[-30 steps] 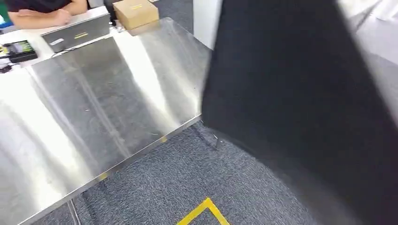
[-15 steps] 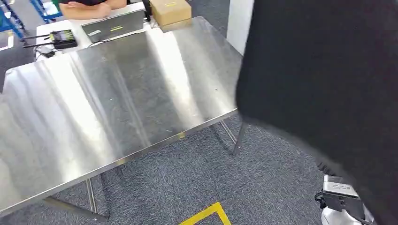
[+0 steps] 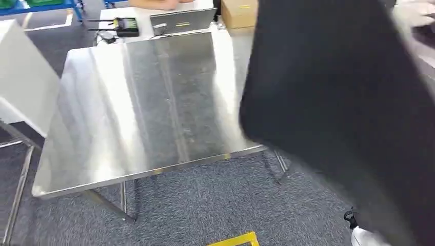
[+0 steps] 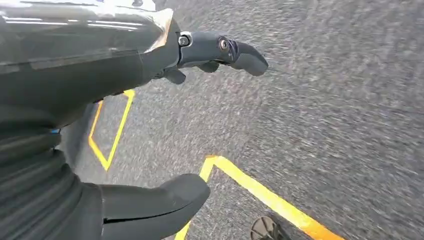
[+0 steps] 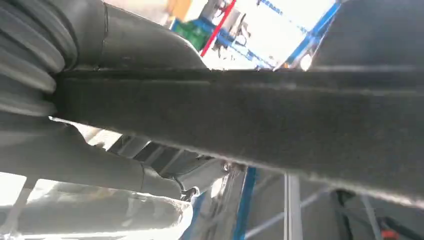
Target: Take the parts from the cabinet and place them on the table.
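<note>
Steel table (image 3: 138, 113) ahead, grey carpet below. Right hand (image 5: 75, 145) grips black flat part (image 3: 349, 118) by its edge, raised near table's right side (likely carrying it for placing). Left hand (image 4: 125, 125) hangs over floor, fingers spread, holding nothing.

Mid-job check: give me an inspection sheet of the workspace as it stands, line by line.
Surface: steel table, bare and reflective.
Job's things: large black flat part held up at the robot's right, hiding the table's right side.
Clutter: cardboard box, grey laptop and a small device on the white desk beyond.
Hands: left hand hangs over the carpet, holding nothing; right hand grips the black part.
Cables: dark leads by the small device.
Surroundings: grey carpet with yellow tape.
</note>
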Controlling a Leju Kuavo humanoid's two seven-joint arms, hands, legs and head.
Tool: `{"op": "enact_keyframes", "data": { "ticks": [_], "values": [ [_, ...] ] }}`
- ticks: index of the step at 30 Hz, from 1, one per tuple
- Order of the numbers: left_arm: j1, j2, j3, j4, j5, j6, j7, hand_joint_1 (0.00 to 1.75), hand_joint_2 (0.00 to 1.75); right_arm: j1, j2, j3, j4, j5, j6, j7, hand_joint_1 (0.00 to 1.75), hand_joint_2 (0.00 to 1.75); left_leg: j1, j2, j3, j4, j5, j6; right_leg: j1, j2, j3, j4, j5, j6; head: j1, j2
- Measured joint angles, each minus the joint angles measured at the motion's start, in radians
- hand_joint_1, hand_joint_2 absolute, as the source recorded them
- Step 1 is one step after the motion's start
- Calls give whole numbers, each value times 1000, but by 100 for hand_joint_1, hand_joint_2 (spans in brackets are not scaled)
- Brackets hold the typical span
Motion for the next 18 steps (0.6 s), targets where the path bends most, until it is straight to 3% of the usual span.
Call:
{"op": "enact_keyframes", "data": {
  "ticks": [1, 2, 3, 4, 7, 8, 9, 10, 11, 12, 13, 14, 15, 16, 17, 18],
  "values": [
    [0, 0, 0, 0, -10, 3, 0, 0, 175, 7, -3, -9, -2, -12, -1, 0, 175, 175, 2, -18, 2, 1, -1, -2, -3, 9, 38, -87, 42, 12, 0, 0],
    [1, 0, -1, 0, -19, 5, 0, 0, 175, 17, -5, -19, -6, -25, -1, -3, 175, 175, 3, -33, 3, 4, -3, -6, -8, 36, 74, -173, 77, 21, 0, 0],
    [1, 0, -1, 0, -26, 7, -1, 0, 175, 31, -6, -33, -11, -41, -1, -5, 175, 175, 0, -47, -1, 9, -4, -12, -15, 88, 88, -220, 83, 18, 1, 0],
    [1, 1, -2, 0, -31, 8, -1, 0, 175, 48, -6, -50, -18, -57, 0, -11, 175, 175, -2, -63, -8, 13, -8, -20, -11, 72, 90, -223, 84, 1, 0, 0],
    [11, 4, -2, 0, -40, 8, -3, 0, 175, 79, -3, -90, -35, -79, 13, -23, 175, 175, 5, -87, -17, 7, -2, -39, -3, 43, 98, -223, 86, -23, 0, 0],
    [12, 6, -3, 0, -43, 8, -3, 0, 175, 86, 2, -97, -41, -81, 14, -24, 175, 175, 7, -70, -17, 17, -8, -42, -20, 31, 101, -229, 90, -30, 0, 0],
    [10, 5, -3, 0, -50, 7, -1, 0, 175, 97, 6, -108, -52, -82, 15, -24, 175, 175, -2, 0, -29, 47, -31, -45, -15, 19, 105, -230, 87, -42, -4, 0],
    [7, 8, -4, 0, -51, 3, 0, 0, 175, 113, 14, -122, -62, -82, 15, -24, 175, 175, 0, 44, -61, 111, -70, -50, -12, 3, 108, -230, 84, -52, -8, 0],
    [4, 13, -5, 0, -53, -2, 1, 0, 175, 126, 20, -137, -69, -81, 16, -23, 175, 175, 2, 65, -104, 197, -112, -53, -7, -13, 109, -229, 81, -55, -7, 0],
    [4, 13, -5, 0, -53, -4, 1, 0, 175, 132, 23, -148, -72, -80, 20, -21, 175, 175, 5, 73, -144, 277, -144, -56, -5, -29, 108, -229, 80, -58, -7, 0],
    [5, 13, -5, 0, -53, -5, 3, 0, 175, 134, 27, -161, -75, -81, 26, -19, 175, 175, 7, 76, -170, 327, -154, -59, -4, -42, 108, -229, 79, -59, -7, 0],
    [6, 14, -5, 0, -53, -7, 3, 0, 175, 136, 30, -170, -75, -82, 32, -17, 175, 175, 9, 78, -170, 324, -140, -60, -3, -55, 109, -229, 78, -59, -7, 0],
    [7, 15, -4, 0, -50, -7, 5, 0, 175, 136, 31, -181, -76, -82, 35, -16, 175, 175, 10, 82, -146, 276, -108, -59, -3, -68, 109, -229, 76, -58, -7, 0],
    [7, 16, -4, 0, -48, -7, 5, 0, 175, 135, 32, -188, -75, -82, 36, -14, 175, 175, 11, 87, -102, 196, -70, -57, -3, -72, 113, -229, 75, -56, -7, 0],
    [7, 18, -4, -1, -47, -5, 4, 0, 175, 130, 32, -198, -75, -82, 40, -12, 175, 175, 10, 96, -41, 91, -33, -52, -4, -77, 117, -229, 72, -52, -7, 0],
    [7, 18, -4, -1, -43, -3, 4, 0, 175, 123, 32, -204, -73, -82, 41, -12, 175, 175, 9, 114, 0, 23, -27, -45, -3, -85, 121, -229, 70, -48, -7, 0]
  ]
}}
